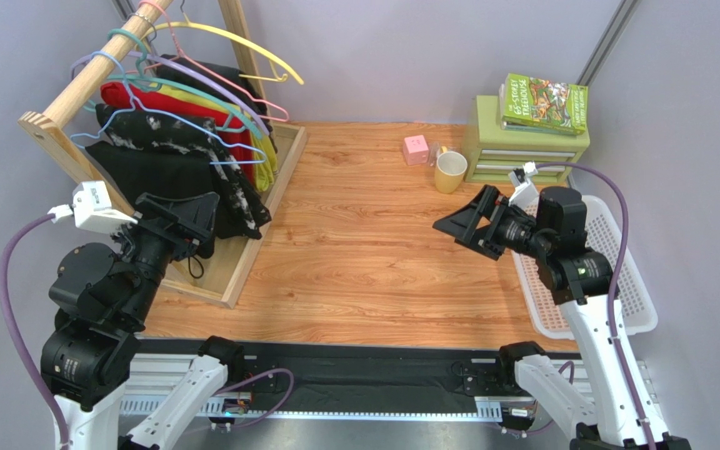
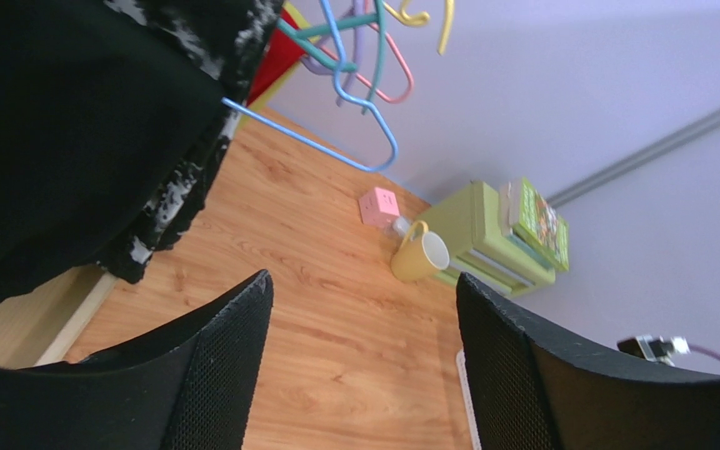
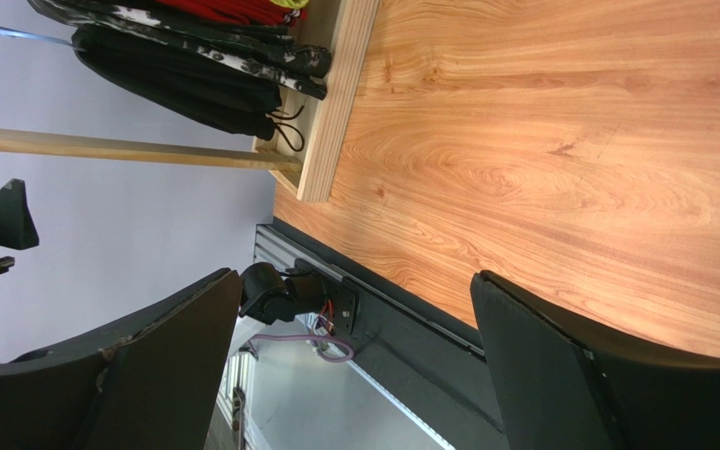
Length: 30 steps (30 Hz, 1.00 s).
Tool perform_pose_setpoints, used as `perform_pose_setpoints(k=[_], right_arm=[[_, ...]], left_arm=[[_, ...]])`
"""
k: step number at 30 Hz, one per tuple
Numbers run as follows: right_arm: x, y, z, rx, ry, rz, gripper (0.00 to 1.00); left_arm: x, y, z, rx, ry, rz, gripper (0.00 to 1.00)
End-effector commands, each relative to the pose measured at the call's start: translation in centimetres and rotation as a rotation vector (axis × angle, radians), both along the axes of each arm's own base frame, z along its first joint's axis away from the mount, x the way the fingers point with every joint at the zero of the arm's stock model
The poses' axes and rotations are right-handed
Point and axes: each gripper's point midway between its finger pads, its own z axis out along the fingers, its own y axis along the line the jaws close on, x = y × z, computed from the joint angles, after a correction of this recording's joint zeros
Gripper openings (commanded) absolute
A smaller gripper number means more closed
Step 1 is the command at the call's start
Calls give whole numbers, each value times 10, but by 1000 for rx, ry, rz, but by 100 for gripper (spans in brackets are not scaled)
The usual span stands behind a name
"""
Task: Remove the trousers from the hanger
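Observation:
The plain black trousers hang on the thin light-blue hanger at the near end of the wooden rack. In the left wrist view the trousers fill the upper left and the hanger's arm sticks out to their right. My left gripper is open and empty, just in front of the trousers' lower edge, not touching them; its jaws stand wide apart. My right gripper is open and empty above the middle of the table, pointing left. The trousers also show in the right wrist view.
Behind the trousers hang a black garment with white splotches, a red garment, a yellow garment and another dark one. The rack stands on a wooden base. A yellow mug, pink cube, green drawers with a book, and a white basket are at the right.

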Motion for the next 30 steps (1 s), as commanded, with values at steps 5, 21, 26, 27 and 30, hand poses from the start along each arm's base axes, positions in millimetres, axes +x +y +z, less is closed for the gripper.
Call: perform_pose_setpoints(k=[5,21,26,27,30], right_arm=[[9,1,31,-40,-46,42,100],[29,2,67,-52,-146,41,100],[27,-1,71,-73,-149,36,100],[27,-1,72,-79,-154,31,100],[28,-3,72,-84,-150,23,100]], left_arm=[[36,33,7,-56,22,258,75],[116,28,53,-127,-111,367,66],[136,36,47,-133,-84,409,66],[139,35,47,-149,-81,401,66],[147,41,47,-153,-87,418,65]])
